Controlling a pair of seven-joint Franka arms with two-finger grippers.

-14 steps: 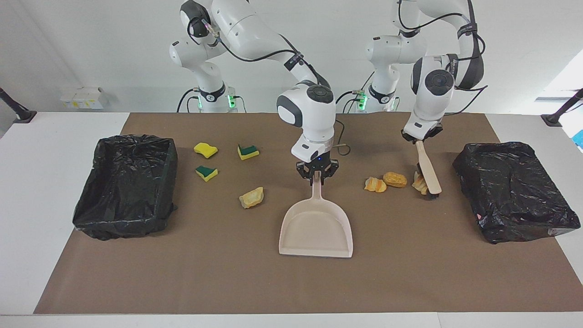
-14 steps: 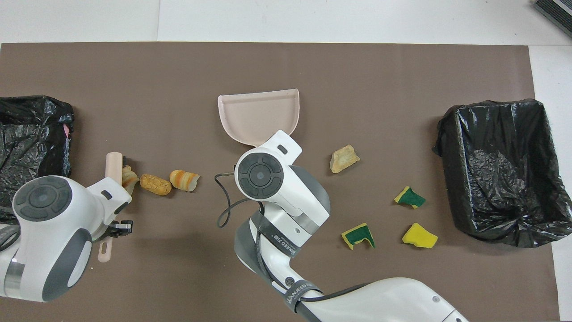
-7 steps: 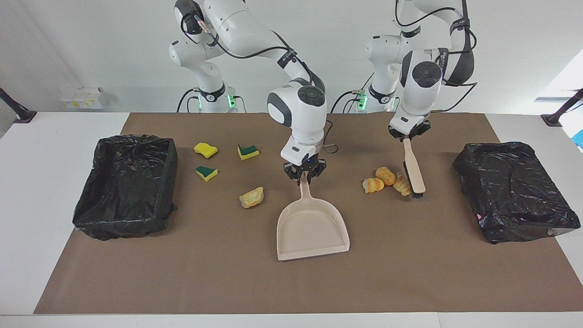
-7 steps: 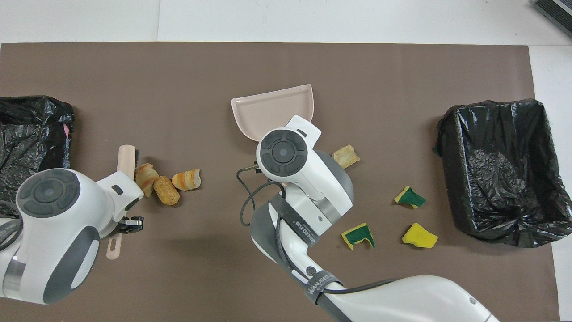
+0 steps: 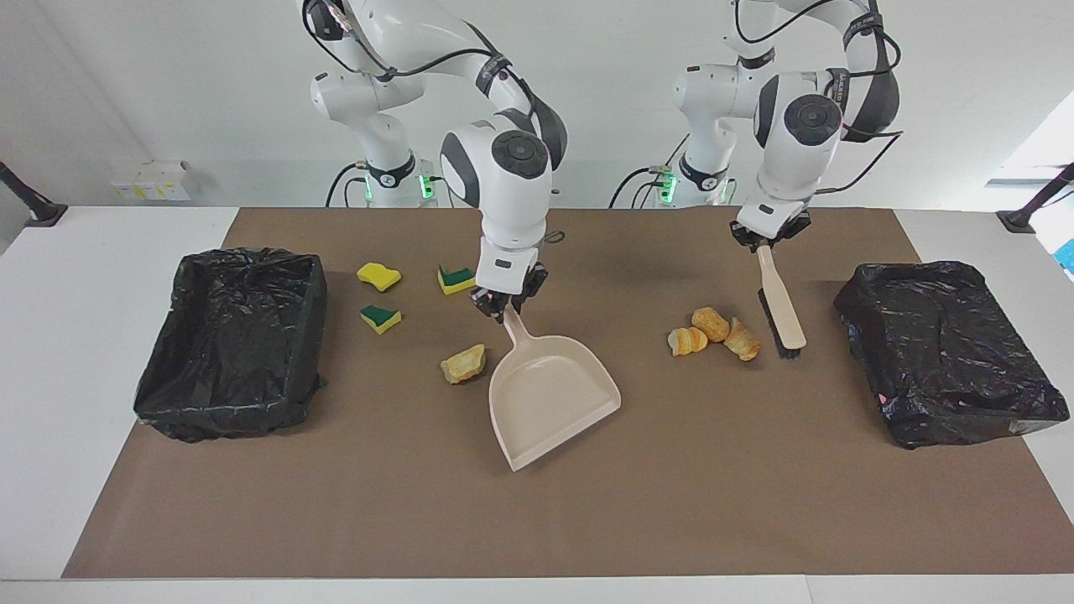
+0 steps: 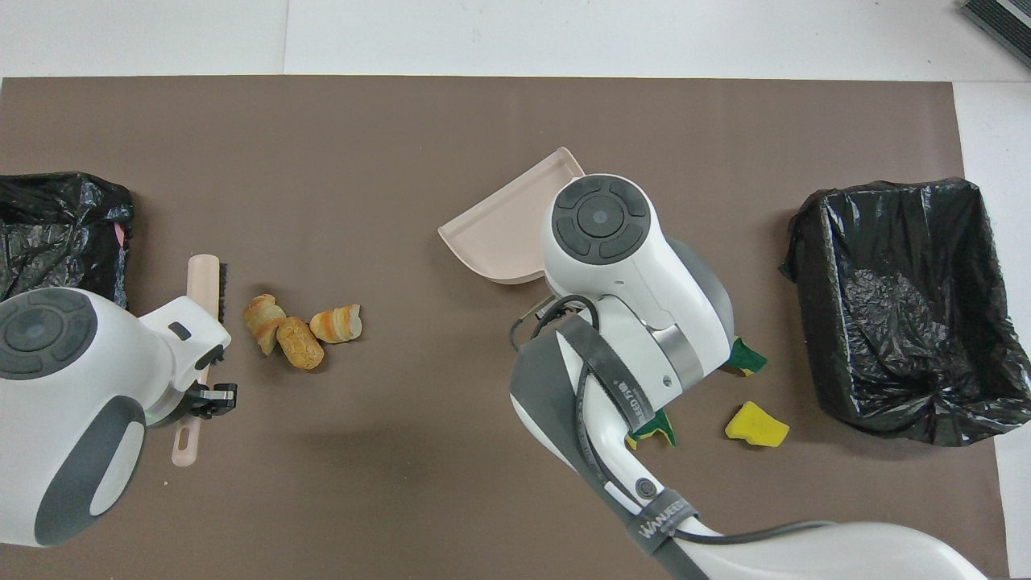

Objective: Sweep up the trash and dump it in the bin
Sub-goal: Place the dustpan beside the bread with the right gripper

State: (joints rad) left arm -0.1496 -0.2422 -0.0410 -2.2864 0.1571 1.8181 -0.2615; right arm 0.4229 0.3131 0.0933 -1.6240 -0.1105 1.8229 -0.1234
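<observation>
In the facing view we take the dustpan (image 5: 550,394) as our landmark: the right gripper (image 5: 506,307) is clamped on its handle, with the pan held skewed above the brown mat (image 5: 537,520), its open mouth swung toward the left arm's end — presumably so the bread can be brushed into it. One bread lump (image 5: 463,364) lies just beside the pan, toward the right arm's end; three bread lumps (image 5: 713,333) cluster apart from it toward the left arm's end, where the left gripper (image 5: 765,242) grips the brush (image 5: 780,312) by its handle, raised off the mat, bristles facing the cluster. The three sponge pieces (image 5: 379,295) lie between the pan and one black-lined bin (image 5: 235,335); nothing is in the pan yet. In the overhead view the right arm hides the pan's handle and part of the sponges (image 6: 755,424) — only the pan's mouth (image 6: 503,234) shows, while the brush (image 6: 208,282) hovers just beside the bread cluster (image 6: 300,329), ready, we judge, to push it panward.
</observation>
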